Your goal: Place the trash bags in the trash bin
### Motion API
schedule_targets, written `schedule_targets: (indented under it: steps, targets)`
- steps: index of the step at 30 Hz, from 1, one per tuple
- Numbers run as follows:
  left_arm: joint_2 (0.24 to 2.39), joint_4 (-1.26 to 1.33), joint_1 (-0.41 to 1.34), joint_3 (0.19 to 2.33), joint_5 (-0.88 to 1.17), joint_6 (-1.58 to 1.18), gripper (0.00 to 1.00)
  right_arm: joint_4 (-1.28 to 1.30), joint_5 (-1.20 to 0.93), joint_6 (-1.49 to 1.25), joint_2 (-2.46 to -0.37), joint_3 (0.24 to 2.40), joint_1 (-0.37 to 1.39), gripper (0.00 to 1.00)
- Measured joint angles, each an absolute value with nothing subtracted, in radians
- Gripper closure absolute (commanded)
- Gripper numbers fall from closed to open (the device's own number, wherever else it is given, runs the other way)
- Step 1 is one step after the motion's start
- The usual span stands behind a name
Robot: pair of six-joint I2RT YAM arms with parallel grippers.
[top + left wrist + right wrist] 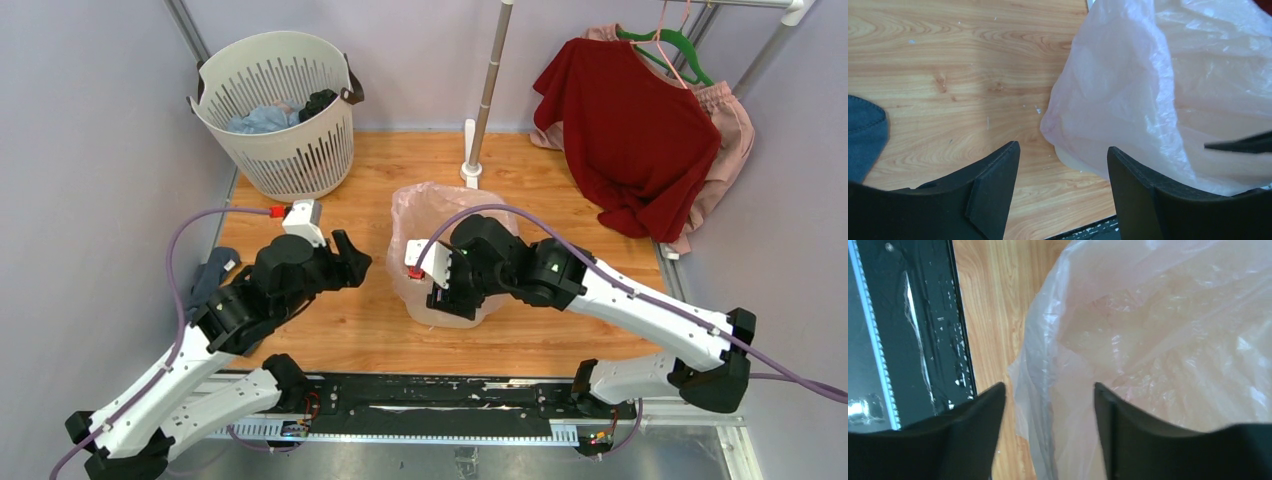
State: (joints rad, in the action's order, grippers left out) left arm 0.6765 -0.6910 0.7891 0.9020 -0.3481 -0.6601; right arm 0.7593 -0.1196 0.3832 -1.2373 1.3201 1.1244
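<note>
Trash bag [447,212]: thin, pale-pink, translucent, crinkly film. It is draped over the trash bin [1071,156], loose and puffed, with beige showing through. The bin is cream-beige and almost fully covered; only a strip of lower wall peeks under the bag's hem. Both sit just in front of the pole base [472,172].

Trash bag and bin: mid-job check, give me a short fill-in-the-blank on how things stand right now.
1. The trash bag draped over the trash bin is translucent and pale ___.
2. The left gripper, beside the bag, and the right gripper, over its near edge, both have their jaws ___.
3. The white slotted basket at the far left holds a light ___ cloth.

Missing words: pink; open; blue.
</note>
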Motion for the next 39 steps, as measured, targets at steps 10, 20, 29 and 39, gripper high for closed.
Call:
schedule_targets:
  steps: [10, 20, 29, 39]
  targets:
    - [0.934, -0.739, 0.739, 1.243, -0.223, -0.517, 0.18, 0.748, 0.076, 0.103, -1.154, 1.522, 1.122, 0.00]
    - [1.230, -0.818, 0.666, 1.501, -0.090, -0.351, 0.17, 1.040, 0.347, -0.308, -1.296, 1.848, 0.791, 0.38]
    - [1.277, -0.858, 0.635, 1.489, -0.028, -0.307, 0.18, 1.071, 0.270, -0.450, -1.279, 1.602, 0.671, 0.38]
    - [1.276, -0.853, 0.635, 1.438, 0.007, -0.306, 0.19, 1.023, 0.209, -0.499, -1.287, 1.544, 0.667, 0.42]
